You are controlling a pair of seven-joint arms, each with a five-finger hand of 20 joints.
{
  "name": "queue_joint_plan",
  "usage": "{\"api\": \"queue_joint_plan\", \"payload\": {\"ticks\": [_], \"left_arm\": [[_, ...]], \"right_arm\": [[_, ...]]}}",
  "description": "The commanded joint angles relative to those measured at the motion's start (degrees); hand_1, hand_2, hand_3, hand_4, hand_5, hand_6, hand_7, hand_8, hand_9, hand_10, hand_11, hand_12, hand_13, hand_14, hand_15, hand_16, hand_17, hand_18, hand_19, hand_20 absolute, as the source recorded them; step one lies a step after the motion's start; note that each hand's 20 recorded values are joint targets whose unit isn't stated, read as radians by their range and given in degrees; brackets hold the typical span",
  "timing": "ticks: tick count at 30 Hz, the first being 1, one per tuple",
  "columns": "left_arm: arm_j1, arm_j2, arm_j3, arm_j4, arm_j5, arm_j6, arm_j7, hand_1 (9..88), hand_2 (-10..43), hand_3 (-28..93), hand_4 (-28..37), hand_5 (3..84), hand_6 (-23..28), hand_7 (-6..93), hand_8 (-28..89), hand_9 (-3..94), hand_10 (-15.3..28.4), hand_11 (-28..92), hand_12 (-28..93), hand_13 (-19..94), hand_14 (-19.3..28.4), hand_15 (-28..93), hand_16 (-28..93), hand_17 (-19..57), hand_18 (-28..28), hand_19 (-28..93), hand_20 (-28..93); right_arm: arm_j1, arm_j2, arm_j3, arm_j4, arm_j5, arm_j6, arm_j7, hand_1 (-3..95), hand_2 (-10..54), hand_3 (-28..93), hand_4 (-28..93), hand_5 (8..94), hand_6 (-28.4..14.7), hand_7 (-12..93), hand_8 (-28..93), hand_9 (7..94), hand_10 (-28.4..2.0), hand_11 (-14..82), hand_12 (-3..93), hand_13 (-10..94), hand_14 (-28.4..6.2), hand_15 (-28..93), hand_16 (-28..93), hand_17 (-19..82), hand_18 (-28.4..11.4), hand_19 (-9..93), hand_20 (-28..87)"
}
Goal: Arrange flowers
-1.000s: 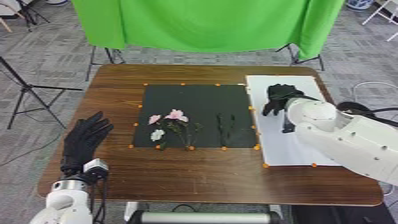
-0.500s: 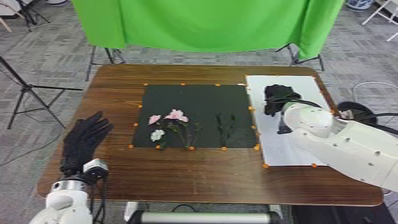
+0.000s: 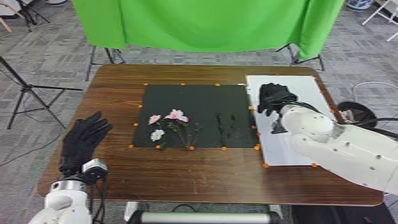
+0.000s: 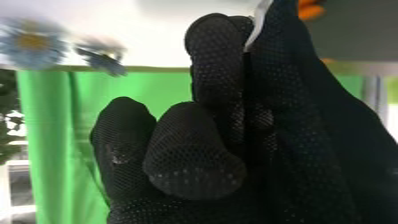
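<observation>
Lying on the black mat (image 3: 185, 92) are pink flowers (image 3: 176, 115) and, just beside, one white flower (image 3: 157, 135); to their right there are dark stems (image 3: 221, 129). In right wrist view, bluish flowers (image 4: 32, 44) are near the right hand (image 3: 274, 93). This hand is above the white sheet (image 3: 289, 152); whether it grasps something, I cannot tell. Left hand (image 3: 82, 140) is released, palm flat, at the desk's (image 3: 195, 185) left side.

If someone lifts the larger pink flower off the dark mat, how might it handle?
The larger pink flower is probably light, being slim-stemmed. Its broad bloom may make it tip if held low. The thin-looking petals could crumple if pinched.
</observation>
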State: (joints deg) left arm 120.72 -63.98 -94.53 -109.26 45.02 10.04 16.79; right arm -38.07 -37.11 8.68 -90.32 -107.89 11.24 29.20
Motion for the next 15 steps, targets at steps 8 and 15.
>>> {"api": "queue_joint_plan", "payload": {"ticks": [8, 15], "left_arm": [[0.64, 0.35, -0.4, -0.35, -0.28, -0.12, -0.78, 17.5, -2.4, 71, -28.3, 47.6, 4.4, 11.7, -7, 45.9, 13.1, 19, 13, 38, 17.6, 23, 1, 7.9, 14.3, 9, 18], [-0.22, 0.33, 0.19, 0.01, -0.07, -0.52, -0.81, 17.6, -2.4, 71, -28.3, 47.7, 4.4, 11.6, -7, 45.9, 13.0, 19, 13, 38, 17.6, 23, 1, 7.9, 14.3, 9, 18]], "right_arm": [[6.44, -1.95, 0.18, -7.15, 5.02, -0.8, -3.6, 49.4, -9.5, 69, -8, 85.3, -0.9, 22, 10, 91.4, -10.7, 34.8, 27.1, 92, -1.5, 67, 31, 65, -15.6, 93, 60], [11.73, -9.97, -2.88, -5.85, 18.01, -9.6, -4.34, 50.6, -9.5, 67, -9, 84.7, -0.7, 22, 10, 90.8, -10.8, 34.4, 26.5, 91, -1.5, 67, 31, 65, -15.6, 93, 60]]}}
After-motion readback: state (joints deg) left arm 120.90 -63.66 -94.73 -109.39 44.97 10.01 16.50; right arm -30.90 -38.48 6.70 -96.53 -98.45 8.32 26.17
